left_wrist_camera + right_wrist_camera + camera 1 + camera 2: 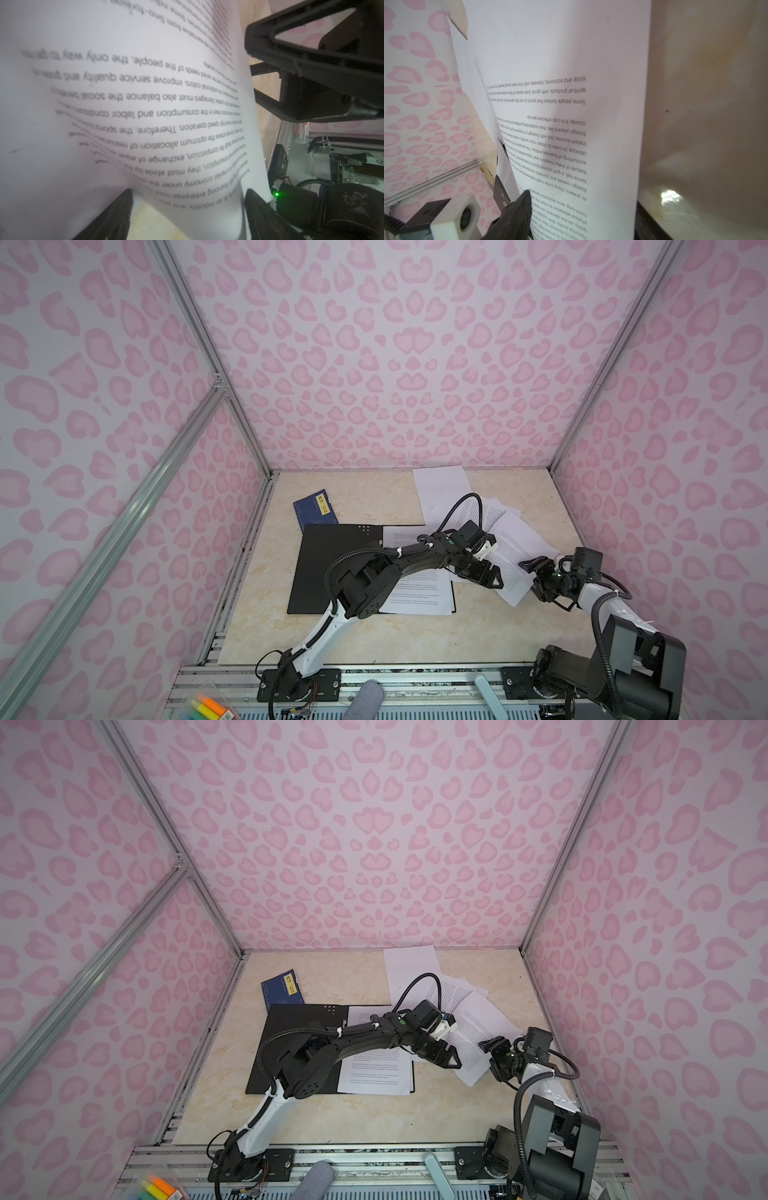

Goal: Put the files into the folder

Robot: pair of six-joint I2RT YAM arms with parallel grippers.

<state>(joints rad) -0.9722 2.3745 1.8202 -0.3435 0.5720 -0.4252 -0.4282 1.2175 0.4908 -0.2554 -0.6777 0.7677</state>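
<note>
Sheet: a printed white sheet [517, 547] is lying just right of the open folder [328, 568], bowing up off the table [415, 635] between my two claws.
Long axis: it is running from near me toward the back wall, leaning well to the right.
Left claw [493, 577]: reaching across the folder, jaws standing wide at the sheet's left long edge, gripping nothing.
Right claw [531, 578]: sitting at the right long edge, jaws partway apart around the paper. They are not pinching it.
Nearer arm: the right, judging by its shorter reach.
Coming move: I am judging that the sheet needs opening out flat where it lies, right of the folder.
</note>
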